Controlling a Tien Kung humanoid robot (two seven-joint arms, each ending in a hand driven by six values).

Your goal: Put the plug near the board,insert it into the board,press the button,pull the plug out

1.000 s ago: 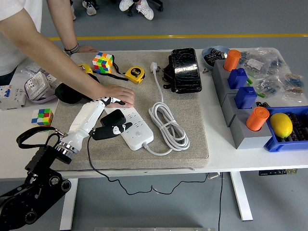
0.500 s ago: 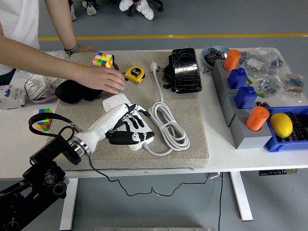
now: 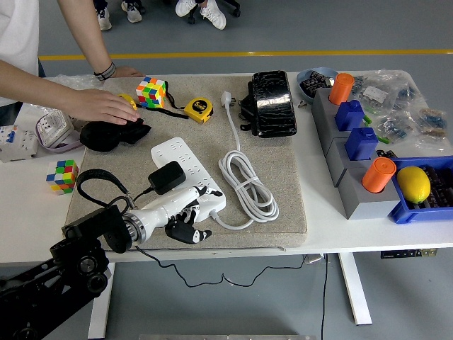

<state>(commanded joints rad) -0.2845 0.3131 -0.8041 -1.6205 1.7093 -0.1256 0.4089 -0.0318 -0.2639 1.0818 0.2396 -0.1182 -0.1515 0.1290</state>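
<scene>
Look at the white multi-socket power board (image 3: 185, 172) left of centre on the grey felt mat (image 3: 283, 191): the black boxy adapter plug (image 3: 166, 177) now sits on top of it, apparently seated in a socket, its thin black cable trailing off toward the lower left. A second ago your left hand (image 3: 185, 216) was holding that plug low against the board's near side; half a second ago it lay spread over the board's lower end. Now it has slid back to the near corner of the board, fingers (image 3: 196, 234) loosely curled and gripping nothing — so you've let go of the plug. The person's hand (image 3: 106, 106), which was steadying the board's top end, has pulled away to the upper left and rests on the black pouch (image 3: 106, 134) beside the yellow tape measure (image 3: 199, 109). Your right arm is out of frame. I'd judge insertion done — next you need the board's button, which I can't make out from here.
</scene>
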